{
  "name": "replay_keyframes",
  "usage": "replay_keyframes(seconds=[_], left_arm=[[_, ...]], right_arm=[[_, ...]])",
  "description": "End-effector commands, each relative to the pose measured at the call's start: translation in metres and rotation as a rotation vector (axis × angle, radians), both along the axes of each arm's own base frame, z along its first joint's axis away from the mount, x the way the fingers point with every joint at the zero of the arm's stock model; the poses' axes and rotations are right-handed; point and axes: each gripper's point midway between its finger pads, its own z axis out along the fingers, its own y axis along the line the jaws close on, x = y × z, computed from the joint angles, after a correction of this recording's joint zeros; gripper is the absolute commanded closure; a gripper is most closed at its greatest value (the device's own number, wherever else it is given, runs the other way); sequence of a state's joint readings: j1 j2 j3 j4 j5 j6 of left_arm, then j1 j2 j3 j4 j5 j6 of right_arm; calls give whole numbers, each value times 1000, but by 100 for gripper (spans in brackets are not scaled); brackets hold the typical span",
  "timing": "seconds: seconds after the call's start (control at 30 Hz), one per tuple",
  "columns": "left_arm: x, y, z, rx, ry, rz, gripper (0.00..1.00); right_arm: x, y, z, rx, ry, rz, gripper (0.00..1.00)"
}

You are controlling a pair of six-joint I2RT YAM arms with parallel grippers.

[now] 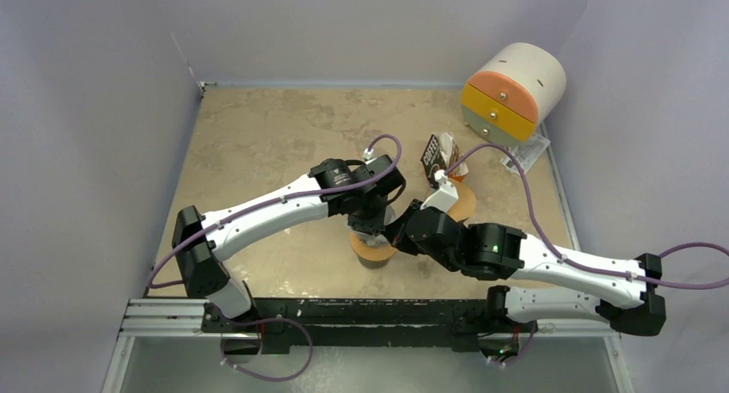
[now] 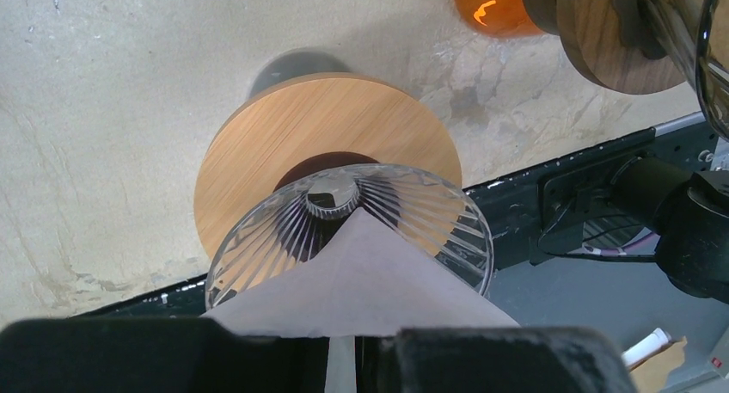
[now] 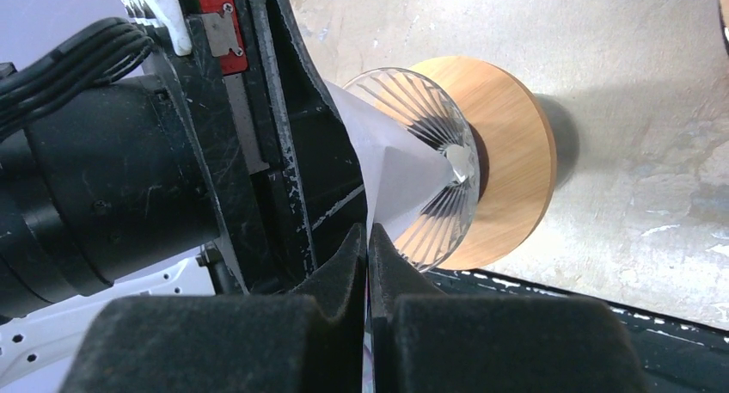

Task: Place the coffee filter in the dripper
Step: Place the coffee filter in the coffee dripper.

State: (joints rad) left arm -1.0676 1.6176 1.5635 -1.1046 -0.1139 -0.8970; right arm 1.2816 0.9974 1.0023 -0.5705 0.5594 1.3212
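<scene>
The L gripper (image 2: pixel 348 352) is loosely holding the white paper filter (image 2: pixel 361 273) by its wide end, fingers still a little open around it. The R gripper (image 3: pixel 368 247) is squeezing shut on the filter's edge, I think, bc paper is going in btwn its pads. The filter's pointy tip is poking into the glass dripper (image 2: pixel 258 247), right by the hole in the middle. The rest is sticking out over the rim, folded flat, not opened up. The dripper is sitting on a round wood ring (image 2: pixel 284 126) above the table (image 1: pixel 258 126).

So the step going on is putting it in, and it's looking nearly there. Next, I think, the filter is needing a push lower & straighter. Then both grippers are needing to let go slowly, so it isn't popping back out or tipping the dripper.
</scene>
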Motion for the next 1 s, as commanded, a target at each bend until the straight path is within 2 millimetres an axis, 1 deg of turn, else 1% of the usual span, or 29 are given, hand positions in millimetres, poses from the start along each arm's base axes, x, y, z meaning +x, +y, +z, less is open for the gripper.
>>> replay_keyframes(seconds=[0.0, 0.3, 0.43, 0.53, 0.67, 0.8, 0.97], left_arm=[[1, -4, -5, 8, -2, -21, 87], [2, -4, -7, 17, -3, -26, 87], [2, -4, -7, 21, -5, -30, 85], [2, -2, -8, 30, -7, -32, 82], [3, 0, -8, 40, -8, -36, 80], [3, 0, -9, 44, -8, -40, 79], [2, -2, -8, 41, -6, -51, 74]], right_arm=[[7, -8, 4, 19, -29, -48, 100], [7, -7, 3, 13, -32, -42, 100], [8, -10, 3, 5, -37, -44, 100], [7, -13, 3, -1, -38, -48, 84], [7, -18, 3, -6, -39, -51, 74], [7, -25, 6, -13, -47, -61, 68], [10, -49, 13, -39, -79, -104, 65]])
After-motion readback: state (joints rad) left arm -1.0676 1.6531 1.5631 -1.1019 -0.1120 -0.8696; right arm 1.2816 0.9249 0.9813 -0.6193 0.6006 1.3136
